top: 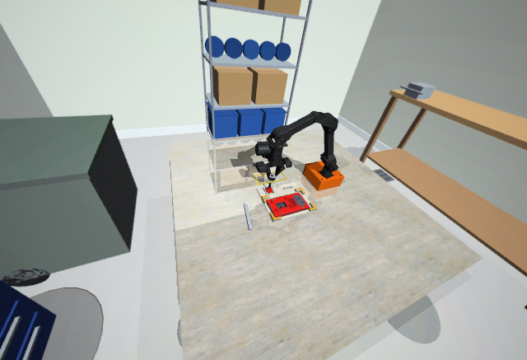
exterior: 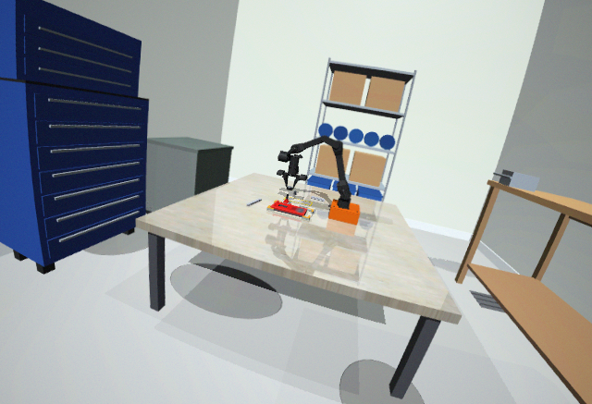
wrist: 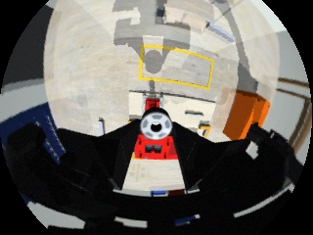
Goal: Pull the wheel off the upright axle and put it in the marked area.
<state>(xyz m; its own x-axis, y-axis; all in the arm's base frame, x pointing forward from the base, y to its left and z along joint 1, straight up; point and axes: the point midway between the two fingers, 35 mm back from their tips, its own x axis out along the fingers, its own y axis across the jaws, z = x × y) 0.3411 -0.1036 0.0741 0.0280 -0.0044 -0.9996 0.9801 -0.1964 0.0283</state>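
The wheel [top: 272,175] [wrist: 156,117], a pale spoked disc with a dark rim, is between my fingertips. My gripper [top: 272,175] [exterior: 290,188] [wrist: 156,123] is shut on it and points down. The dark upright axle [top: 269,184] [exterior: 287,197] stands on a small red base [top: 268,190] [wrist: 153,102]. The wheel is off the axle, a little above its top in the top and exterior views. The marked area, a yellow outline [top: 256,179] [wrist: 174,83], lies on the table beyond the axle. The wheel is not over it in the wrist view.
A red block [top: 293,209] [exterior: 286,207] [wrist: 168,151] lies on a pale board with orange corner pieces beside the axle. The orange arm base [top: 321,180] [exterior: 343,213] [wrist: 243,115] stands to the right. A thin grey bar [top: 247,216] [exterior: 254,202] lies to the left.
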